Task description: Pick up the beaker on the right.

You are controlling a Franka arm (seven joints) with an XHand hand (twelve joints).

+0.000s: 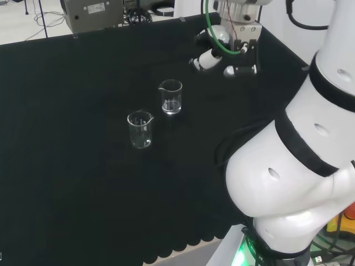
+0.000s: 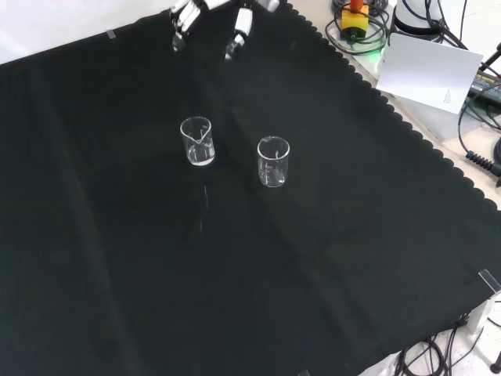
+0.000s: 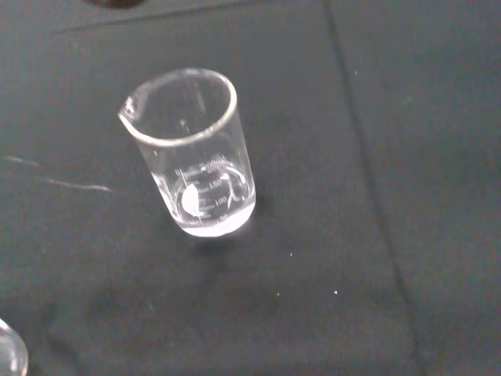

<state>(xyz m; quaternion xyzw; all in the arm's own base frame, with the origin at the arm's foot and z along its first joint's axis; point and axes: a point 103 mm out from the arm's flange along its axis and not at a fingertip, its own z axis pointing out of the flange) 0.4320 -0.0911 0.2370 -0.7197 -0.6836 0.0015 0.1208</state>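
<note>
Beaker on the right (image 1: 171, 97) in head view stands upright on the black cloth (image 1: 66, 166), second beaker (image 1: 140, 129) near its lower left, apart. Bare cloth between it and the hand (image 1: 224, 52). Hand hovers up-right of it, fingers relaxed, holding nothing.

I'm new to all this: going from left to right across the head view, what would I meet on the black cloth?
Nearer beaker → farther beaker → the hand, hanging above the cloth → the arm's white links.
</note>
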